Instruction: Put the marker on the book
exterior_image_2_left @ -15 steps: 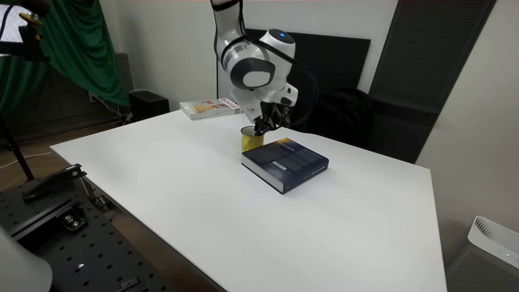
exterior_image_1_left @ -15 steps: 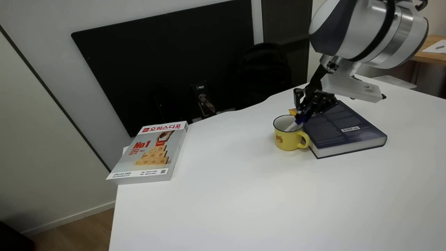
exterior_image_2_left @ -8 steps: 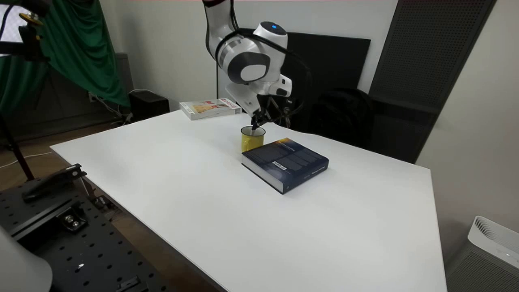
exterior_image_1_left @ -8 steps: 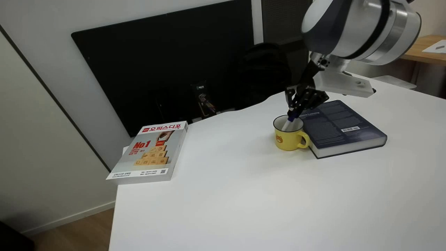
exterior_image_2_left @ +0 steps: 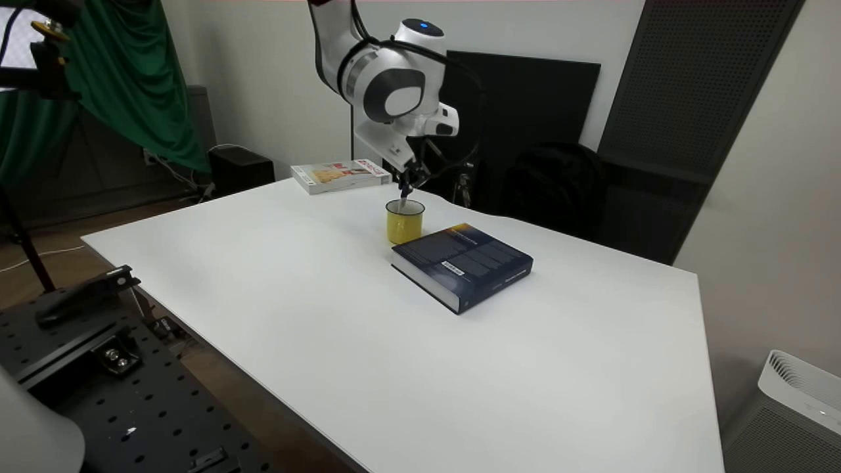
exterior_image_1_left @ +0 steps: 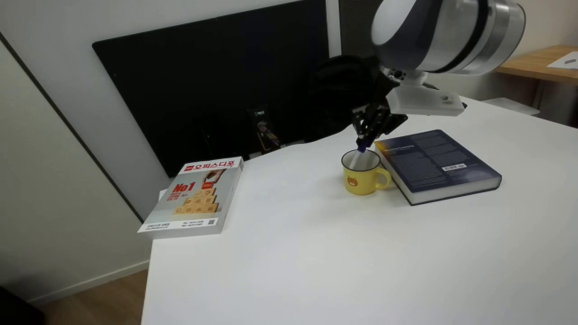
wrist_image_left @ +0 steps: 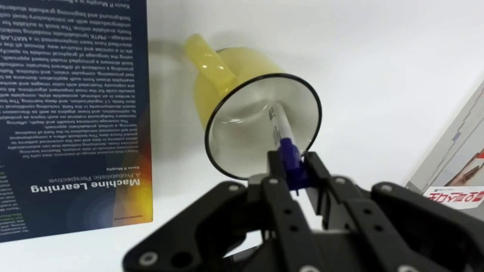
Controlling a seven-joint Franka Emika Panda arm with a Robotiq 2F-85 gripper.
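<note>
Our hand (wrist_image_left: pixel 294 167) grips blue-capped marker (wrist_image_left: pixel 286 143) partly inside yellow mug (exterior_image_1_left: pixel 366 183); rising away from Machine Learning hardback (wrist_image_left: pixel 75 124), we might tip mug.

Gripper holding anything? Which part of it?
The slim white marker, by its blue-purple cap, pinched between the black fingers; white end inside the round yellow mug.

The mug (exterior_image_1_left: pixel 368 184) is hiding the marker's (exterior_image_1_left: pixel 356 158) lower end from me in an exterior view; the book (wrist_image_left: pixel 75 119) is running off the wrist view's upper left.
</note>
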